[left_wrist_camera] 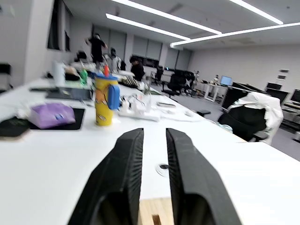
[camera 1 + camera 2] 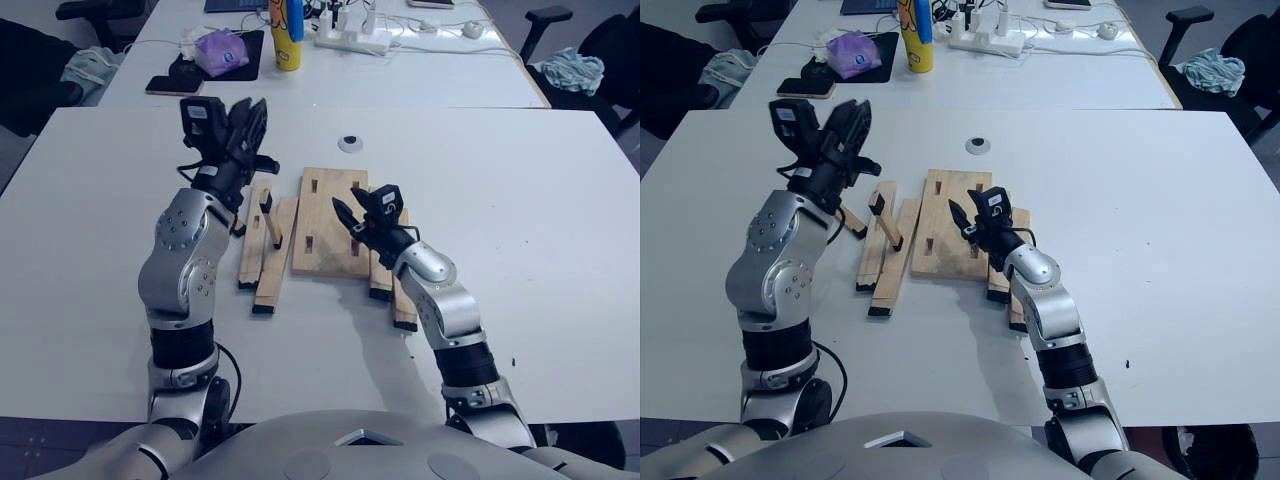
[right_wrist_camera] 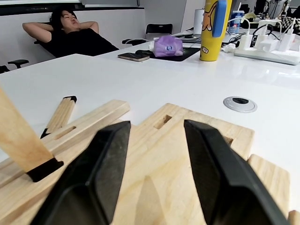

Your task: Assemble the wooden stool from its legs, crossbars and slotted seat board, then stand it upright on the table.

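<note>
The slotted seat board (image 2: pixel 325 235) lies flat in the middle of the white table (image 2: pixel 540 220). Left of it, two long legs (image 2: pixel 268 265) lie side by side, and a short black-tipped crossbar (image 2: pixel 270 222) stands tilted on them. More leg pieces (image 2: pixel 385 285) lie under my right forearm. My right gripper (image 2: pixel 348 218) hovers open just over the board's right half; in the right wrist view its fingers (image 3: pixel 101 164) straddle the seat board (image 3: pixel 159 173) with nothing held. My left gripper (image 2: pixel 250 108) is raised above the table behind the left legs, pointing away, fingers (image 1: pixel 124 159) slightly apart and empty.
A round cable grommet (image 2: pixel 350 143) sits behind the board. On the far table stand a yellow bottle (image 2: pixel 287 35), a power strip (image 2: pixel 352 40), a purple pouch (image 2: pixel 222 50) and a phone (image 2: pixel 172 85). Bare tabletop spreads to the right and near the front edge.
</note>
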`<action>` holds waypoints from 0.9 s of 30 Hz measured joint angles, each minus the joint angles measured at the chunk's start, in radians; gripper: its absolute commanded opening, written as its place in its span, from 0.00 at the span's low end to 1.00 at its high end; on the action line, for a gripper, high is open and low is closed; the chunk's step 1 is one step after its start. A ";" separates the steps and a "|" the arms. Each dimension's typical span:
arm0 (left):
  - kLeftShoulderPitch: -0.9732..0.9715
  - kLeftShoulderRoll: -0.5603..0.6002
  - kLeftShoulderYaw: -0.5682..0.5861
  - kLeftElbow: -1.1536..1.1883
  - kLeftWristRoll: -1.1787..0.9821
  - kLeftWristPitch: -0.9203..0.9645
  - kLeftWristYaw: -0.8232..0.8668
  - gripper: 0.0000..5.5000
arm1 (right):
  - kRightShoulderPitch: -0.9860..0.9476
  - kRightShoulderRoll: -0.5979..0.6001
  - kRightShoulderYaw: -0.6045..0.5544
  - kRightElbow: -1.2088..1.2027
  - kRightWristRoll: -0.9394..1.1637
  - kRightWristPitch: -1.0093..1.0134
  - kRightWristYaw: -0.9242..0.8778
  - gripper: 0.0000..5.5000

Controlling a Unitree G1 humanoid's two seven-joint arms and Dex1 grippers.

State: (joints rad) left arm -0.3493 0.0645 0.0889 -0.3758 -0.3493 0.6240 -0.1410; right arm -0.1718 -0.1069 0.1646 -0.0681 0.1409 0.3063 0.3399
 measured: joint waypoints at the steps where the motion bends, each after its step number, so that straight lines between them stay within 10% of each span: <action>1: 0.000 0.001 0.001 0.000 -0.008 0.013 0.000 0.04 | -0.001 0.001 0.000 0.002 -0.005 -0.004 0.000 0.39; 27: 0.037 0.058 -0.145 -0.025 0.025 0.156 -0.021 0.00 | -0.010 0.004 0.011 0.011 -0.024 -0.023 0.006 0.39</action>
State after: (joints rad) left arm -0.3121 0.1225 -0.0564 -0.4007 -0.3239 0.7805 -0.1619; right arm -0.1816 -0.1031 0.1751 -0.0576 0.1168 0.2836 0.3463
